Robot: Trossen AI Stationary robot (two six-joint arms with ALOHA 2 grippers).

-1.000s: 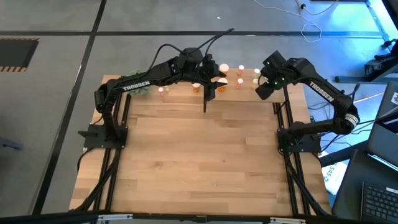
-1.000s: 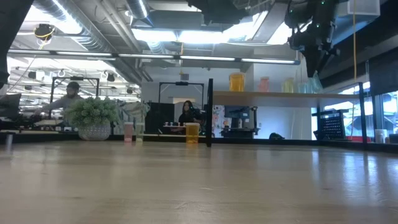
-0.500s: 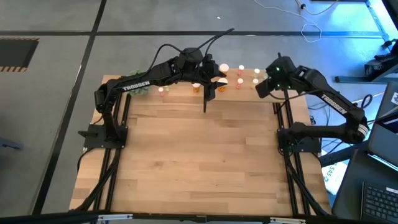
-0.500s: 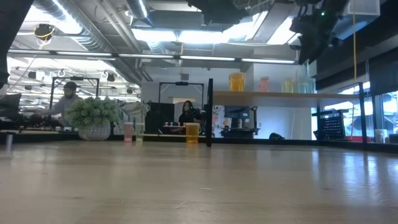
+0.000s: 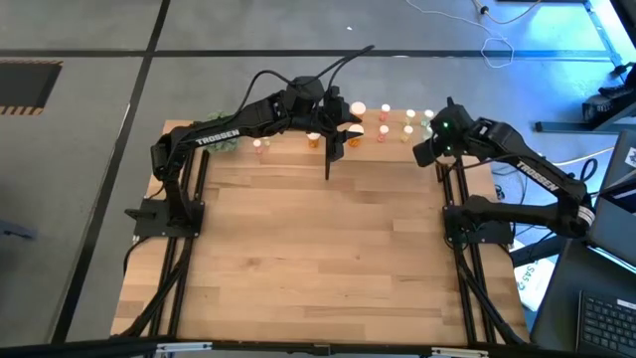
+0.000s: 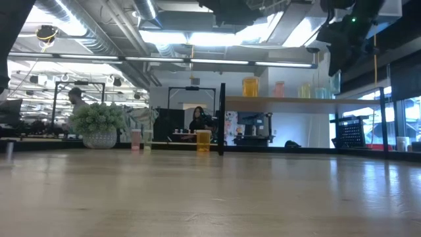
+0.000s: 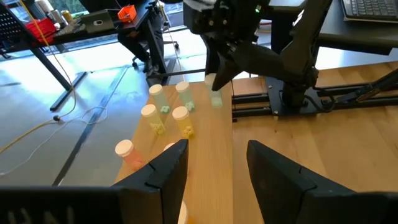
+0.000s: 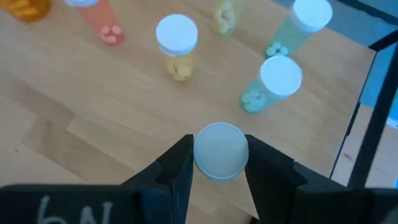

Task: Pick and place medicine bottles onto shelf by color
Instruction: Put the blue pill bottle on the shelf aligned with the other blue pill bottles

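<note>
Bright ceiling lights (image 6: 197, 39) glare in the low view; blue light tints the high view's right corner.

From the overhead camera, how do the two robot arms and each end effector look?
Both arms are dark, jointed and slender. The left arm carries white TROSSEN lettering, and black cables loop above it. The right arm bears the same lettering and a small green light near its wrist. Each end effector, left and right, has two flat black fingers.
</note>
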